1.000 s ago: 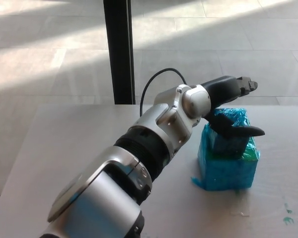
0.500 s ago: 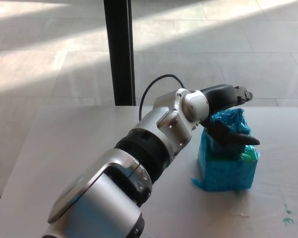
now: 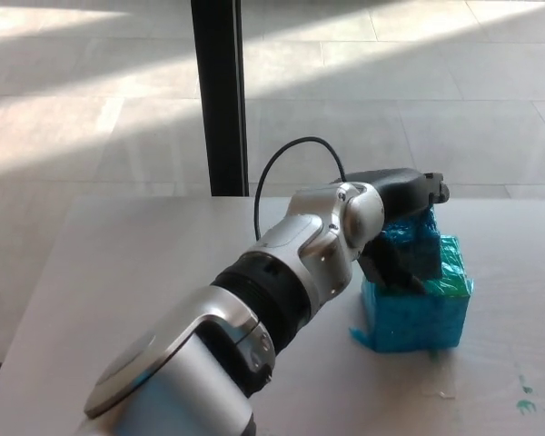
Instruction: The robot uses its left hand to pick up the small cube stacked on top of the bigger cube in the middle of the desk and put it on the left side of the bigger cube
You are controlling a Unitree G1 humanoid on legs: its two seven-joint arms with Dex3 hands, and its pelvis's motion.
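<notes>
No readable text, label, brand, number or sign anywhere in head view. Cubes (image 3: 416,300) wrapped in plain teal tape, unmarked. Arm (image 3: 282,282) shells bare silver and black, no lettering legible. Desk (image 3: 118,272) surface blank apart from teal smudges (image 3: 525,389) near right edge, which form no characters.
</notes>
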